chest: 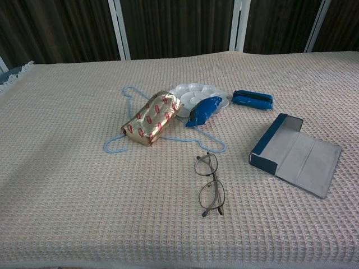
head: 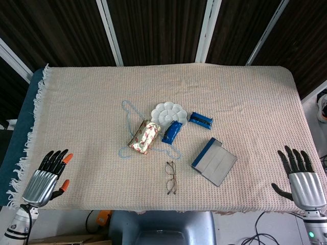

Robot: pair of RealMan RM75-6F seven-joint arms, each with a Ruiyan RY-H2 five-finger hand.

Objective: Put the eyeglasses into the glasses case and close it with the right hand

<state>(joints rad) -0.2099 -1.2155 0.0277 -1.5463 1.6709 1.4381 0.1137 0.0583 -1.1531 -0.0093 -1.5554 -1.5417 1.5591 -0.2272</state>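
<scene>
Both arms sit idle at the near edge of the cloth-covered surface (head: 76,92). The right robot hand (head: 302,179) rests at the near right corner, fingers spread wide and holding nothing; the left robot hand (head: 47,176), with orange fingertips, lies at the near left corner, likewise spread and empty. The eyeglasses (chest: 210,184) lie well apart from both hands, roughly midway between them, folded flat on the cloth. The glasses case (chest: 294,155) lies open just beside them, on the side toward the right robot hand, its grey flap laid out flat. Farther from the hands sit a gold wrapped packet (chest: 152,117), a light-blue hanger (chest: 208,140), a white palette (chest: 193,93) and two blue packets (chest: 204,110).
</scene>
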